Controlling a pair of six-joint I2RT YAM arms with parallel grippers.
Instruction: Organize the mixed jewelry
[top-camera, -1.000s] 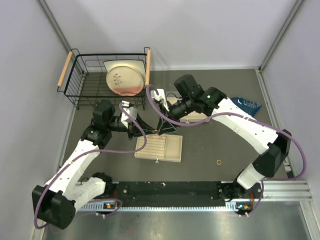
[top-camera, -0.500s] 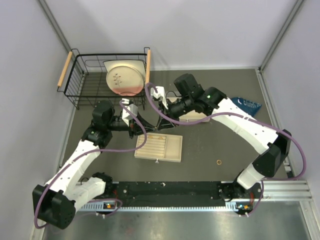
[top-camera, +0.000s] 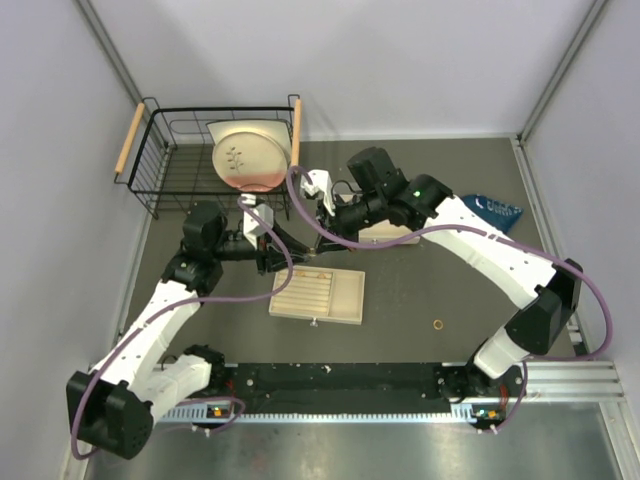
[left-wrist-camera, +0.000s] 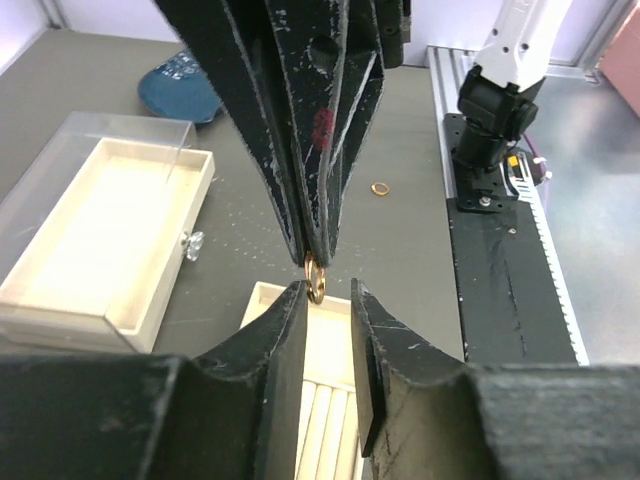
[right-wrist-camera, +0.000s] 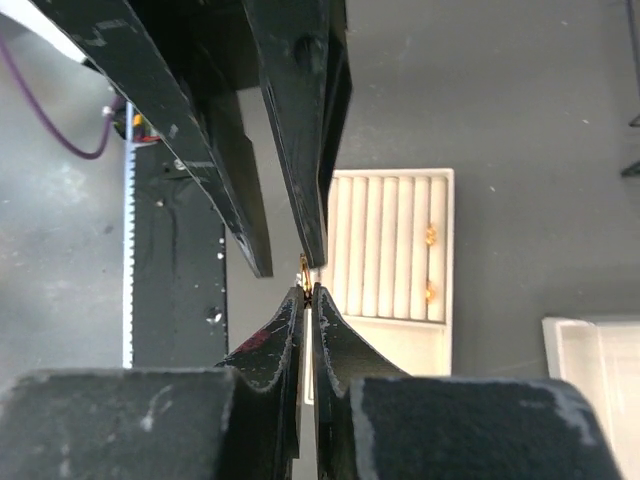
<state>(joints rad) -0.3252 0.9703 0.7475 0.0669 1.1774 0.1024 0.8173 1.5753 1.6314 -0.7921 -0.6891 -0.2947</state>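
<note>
A gold ring (left-wrist-camera: 316, 281) is pinched in the pressed-together tips of the right gripper (right-wrist-camera: 306, 292), tip to tip with the left gripper (left-wrist-camera: 328, 296), whose fingers now stand spread either side of it. A second earlier the roles were reversed, and the pair met closer to the ridged tray (top-camera: 340, 295).

One gold ring (left-wrist-camera: 316, 279) upright between fingers (left-wrist-camera: 292, 160); second gold ring (top-camera: 437, 324) flat on table (top-camera: 420, 285).

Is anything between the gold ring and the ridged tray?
Nothing visible. The right gripper pinches the gold ring well above the ridged tray; the left gripper stands open, one finger each side of it.
</note>
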